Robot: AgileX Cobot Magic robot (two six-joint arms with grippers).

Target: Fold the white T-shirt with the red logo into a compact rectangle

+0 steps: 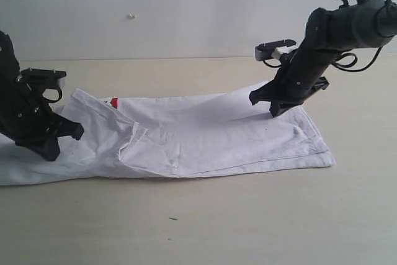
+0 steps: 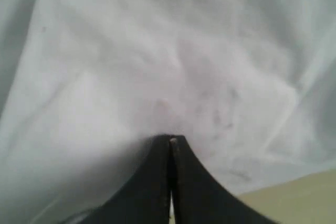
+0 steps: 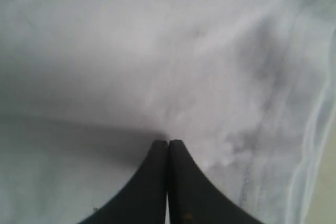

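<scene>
White T-shirt (image 1: 217,134) across table (image 1: 248,228) (red logo (image 1: 114,102) nearly hidden)

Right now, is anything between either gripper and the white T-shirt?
Nothing visible. The left gripper and the right gripper are both shut with their tips against the white T-shirt, only bare cloth around them.

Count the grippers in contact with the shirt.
2. The left gripper is at the left end of the shirt, the right gripper near its right end; both are shut, tips on the cloth.
</scene>
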